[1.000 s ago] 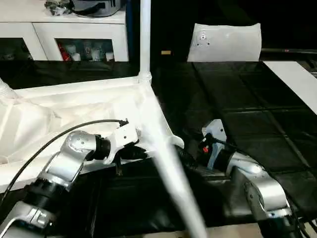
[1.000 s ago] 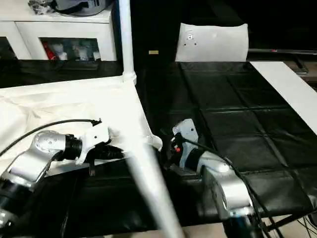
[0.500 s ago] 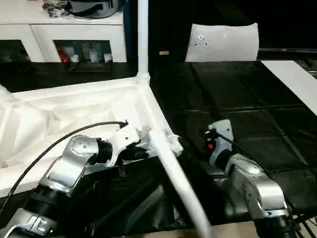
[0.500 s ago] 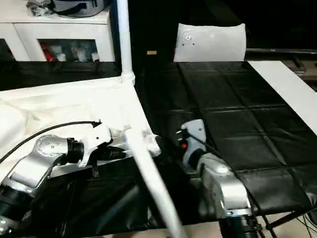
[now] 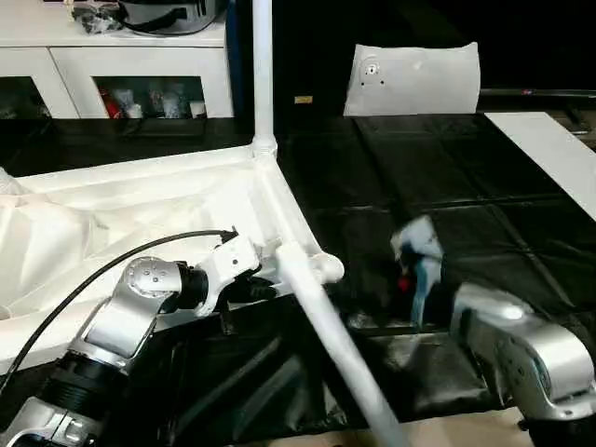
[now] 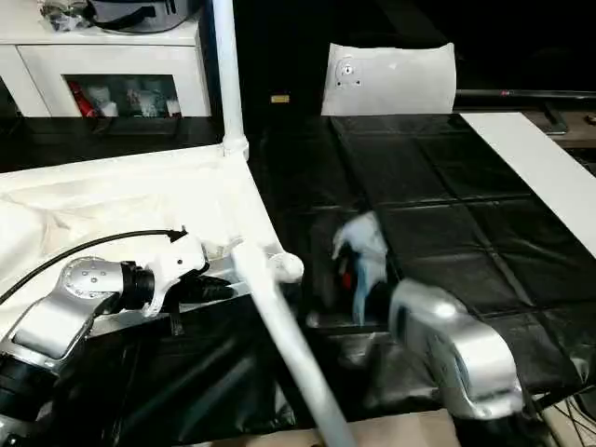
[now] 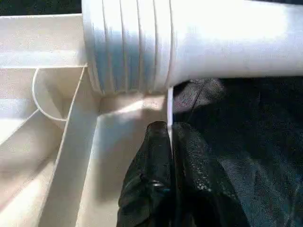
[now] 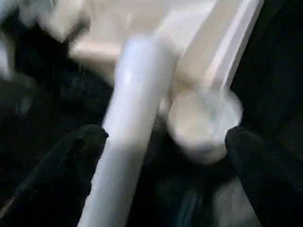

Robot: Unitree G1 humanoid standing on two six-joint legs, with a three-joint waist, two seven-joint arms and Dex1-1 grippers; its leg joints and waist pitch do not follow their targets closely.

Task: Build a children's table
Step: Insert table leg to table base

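From the head cameras, we see the children's table (image 5: pixel 140 200) lying upside down on the black-covered surface (image 5: pixel 447 186), ribbed underside up, toward our left. One leg (image 5: pixel 262 74) stands upright in the far corner socket, and another leg (image 5: pixel 331 345) slants loose from beside the near corner socket (image 5: pixel 326 269) toward the camera. Our left gripper (image 5: pixel 265 291) sits at the table's near edge beside that socket; our right gripper (image 5: pixel 414 265) hovers over the surface just to the right of it. Along the left wrist, our jaws are pressed shut on the thin rim (image 7: pixel 169 111) of the tabletop, just beside the ribbed base of the leg. Along the right wrist, our fingers (image 8: pixel 71 161) stand wide apart, with the slanted leg and the socket between them, untouched.
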